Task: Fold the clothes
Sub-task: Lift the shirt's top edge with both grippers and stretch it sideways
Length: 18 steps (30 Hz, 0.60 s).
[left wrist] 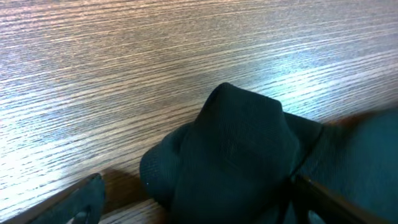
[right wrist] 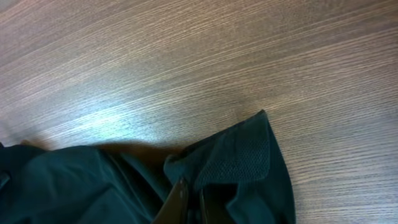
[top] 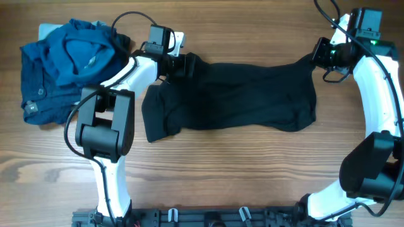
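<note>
A black garment lies spread across the middle of the table. My left gripper is at its upper left corner; in the left wrist view its fingers stand wide apart around a bunched black fold. My right gripper is shut on the garment's upper right corner; the right wrist view shows the fingers pinching the dark cloth edge. The cloth sags a little between the two corners.
A pile of blue clothes lies at the far left on a pale sheet. Bare wooden table lies in front of the black garment.
</note>
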Each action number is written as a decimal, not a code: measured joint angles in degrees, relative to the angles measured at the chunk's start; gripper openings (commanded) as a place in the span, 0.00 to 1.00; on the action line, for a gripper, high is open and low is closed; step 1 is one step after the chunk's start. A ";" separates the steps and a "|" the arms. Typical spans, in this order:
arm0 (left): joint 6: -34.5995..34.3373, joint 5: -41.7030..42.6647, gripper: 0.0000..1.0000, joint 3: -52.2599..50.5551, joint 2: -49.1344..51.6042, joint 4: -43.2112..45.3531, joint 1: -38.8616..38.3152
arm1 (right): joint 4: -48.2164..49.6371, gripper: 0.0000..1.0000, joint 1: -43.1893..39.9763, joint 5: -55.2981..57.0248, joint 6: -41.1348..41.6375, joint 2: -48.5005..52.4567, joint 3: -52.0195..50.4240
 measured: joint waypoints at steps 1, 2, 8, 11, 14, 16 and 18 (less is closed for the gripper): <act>-0.09 0.00 0.27 0.00 0.02 0.04 0.11 | 0.02 0.04 0.00 0.00 0.00 0.00 0.00; 0.02 0.00 0.17 0.00 0.17 0.04 0.22 | 0.02 0.04 0.00 -0.02 0.00 0.00 0.00; -2.08 0.20 0.04 0.48 1.09 -1.55 0.61 | 0.92 0.04 0.00 -0.39 0.00 0.00 0.00; -2.82 -1.84 0.04 3.56 -3.50 -11.10 1.68 | 1.51 0.04 0.00 -3.21 -0.02 0.00 0.00; -2.84 -4.96 0.04 7.89 -16.39 -16.09 2.36 | 1.07 0.04 0.00 -5.92 -0.17 -0.02 0.02; -2.84 -6.71 0.04 9.11 -26.71 -17.42 2.40 | -1.84 0.04 0.00 -7.52 -0.42 -1.29 0.59; -2.84 -7.41 0.04 9.81 -34.60 -18.82 2.40 | -7.21 0.04 -0.15 -8.15 -0.98 -5.75 3.54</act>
